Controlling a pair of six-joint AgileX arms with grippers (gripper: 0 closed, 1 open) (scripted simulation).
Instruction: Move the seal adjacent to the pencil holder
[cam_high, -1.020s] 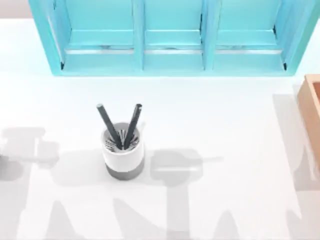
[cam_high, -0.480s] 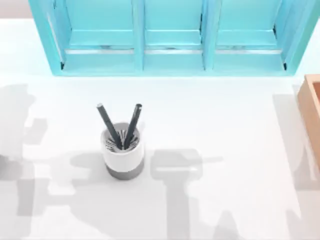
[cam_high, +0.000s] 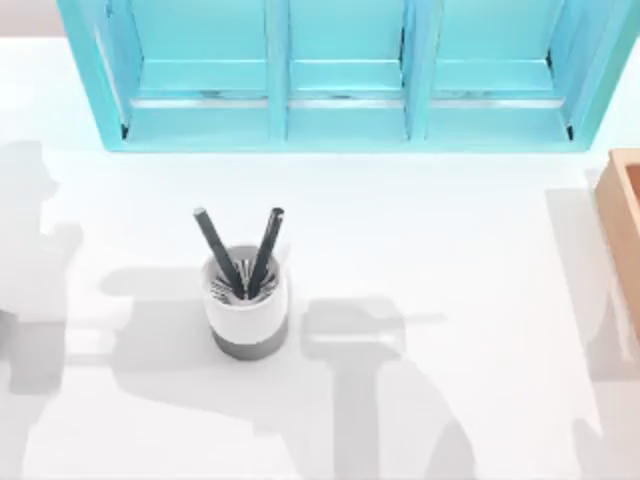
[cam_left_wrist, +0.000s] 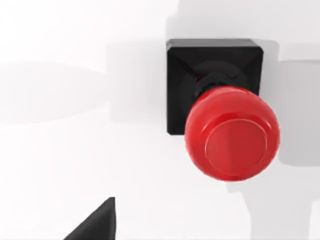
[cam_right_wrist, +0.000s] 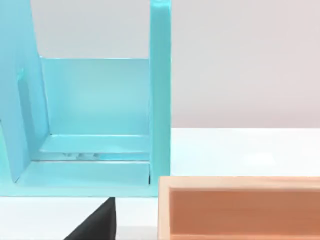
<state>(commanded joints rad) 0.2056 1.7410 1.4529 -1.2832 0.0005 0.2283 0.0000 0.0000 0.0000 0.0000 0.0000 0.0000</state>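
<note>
Left claw tip (cam_left_wrist: 97, 222) nr seal (cam_left_wrist: 225, 120), w/ bare tabletop (cam_left_wrist: 75, 150) around.

Left end effector (cam_left_wrist: 95, 223) one dark fingertip at the wrist view's edge; right end effector (cam_right_wrist: 95, 222) likewise

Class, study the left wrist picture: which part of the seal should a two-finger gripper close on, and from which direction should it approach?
Probably the red knob of the seal, approached from straight above. The seal stands upright on the table, its round knob raised over a narrow neck and wider than it, so fingers closing on the knob's sides get a firm hold. The flat black base sits low against the table, leaving less room.
</note>
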